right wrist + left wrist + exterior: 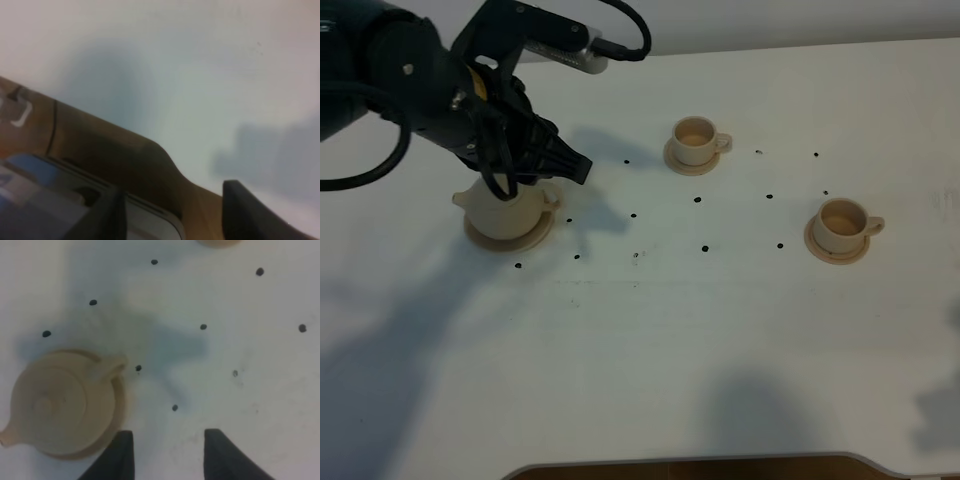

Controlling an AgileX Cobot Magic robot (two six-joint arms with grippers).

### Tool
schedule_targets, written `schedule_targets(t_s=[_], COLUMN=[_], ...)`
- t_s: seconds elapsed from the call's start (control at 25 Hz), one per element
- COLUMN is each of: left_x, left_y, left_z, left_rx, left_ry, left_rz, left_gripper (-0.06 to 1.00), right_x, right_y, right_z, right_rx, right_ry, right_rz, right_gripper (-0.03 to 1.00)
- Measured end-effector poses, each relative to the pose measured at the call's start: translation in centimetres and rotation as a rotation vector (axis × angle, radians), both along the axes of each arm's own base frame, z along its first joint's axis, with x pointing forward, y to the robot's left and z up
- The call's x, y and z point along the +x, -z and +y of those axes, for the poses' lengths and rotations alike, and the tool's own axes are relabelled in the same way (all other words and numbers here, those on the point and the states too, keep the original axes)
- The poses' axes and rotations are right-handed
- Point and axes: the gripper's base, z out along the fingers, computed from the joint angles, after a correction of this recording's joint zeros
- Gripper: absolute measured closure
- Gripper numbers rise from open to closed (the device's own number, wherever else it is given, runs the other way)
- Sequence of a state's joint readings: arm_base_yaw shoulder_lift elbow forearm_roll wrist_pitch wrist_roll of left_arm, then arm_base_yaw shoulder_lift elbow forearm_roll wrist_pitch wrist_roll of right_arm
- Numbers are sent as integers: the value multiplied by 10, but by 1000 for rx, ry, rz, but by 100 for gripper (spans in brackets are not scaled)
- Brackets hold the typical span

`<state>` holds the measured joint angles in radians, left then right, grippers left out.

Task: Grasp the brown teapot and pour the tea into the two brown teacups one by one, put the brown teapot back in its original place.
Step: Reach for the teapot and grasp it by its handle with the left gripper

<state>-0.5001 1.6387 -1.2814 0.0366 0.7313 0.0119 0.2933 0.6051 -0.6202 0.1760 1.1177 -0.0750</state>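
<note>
The brown teapot [505,212] stands upright with its lid on, on its wide saucer [516,243] at the left of the white table. My left gripper [570,165] hovers above and just right of the teapot, open and empty. In the left wrist view the teapot [55,402] and saucer rim [119,405] lie beside the open left gripper [168,436], not between its fingers. Two brown teacups stand on small saucers, one at the back middle [697,138] and one at the right [843,224]. My right gripper [172,192] is open and empty over the table's front edge.
Small black dots [704,248] are scattered over the white table between the teapot and cups. A brown ledge [690,468] shows at the table's front edge, and also in the right wrist view [100,145]. A saucer edge [217,242] shows in the left wrist view.
</note>
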Motion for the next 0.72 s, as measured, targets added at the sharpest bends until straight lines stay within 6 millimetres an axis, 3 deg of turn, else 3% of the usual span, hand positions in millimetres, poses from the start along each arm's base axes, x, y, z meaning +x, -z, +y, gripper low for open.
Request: schedule_targets(t_s=[0.32,0.72], left_x=[8,11], left_y=[6,5], left_z=[-4,-3], left_rx=[3,11], left_ry=[4,12], left_rz=[-14,-51], left_gripper=[58,58], right_x=[-31,-33], right_y=[16,21], right_z=[-9,-10], right_rx=[29,45], right_ry=[1,9], right_rz=[-95,-128], right_gripper=[52,52])
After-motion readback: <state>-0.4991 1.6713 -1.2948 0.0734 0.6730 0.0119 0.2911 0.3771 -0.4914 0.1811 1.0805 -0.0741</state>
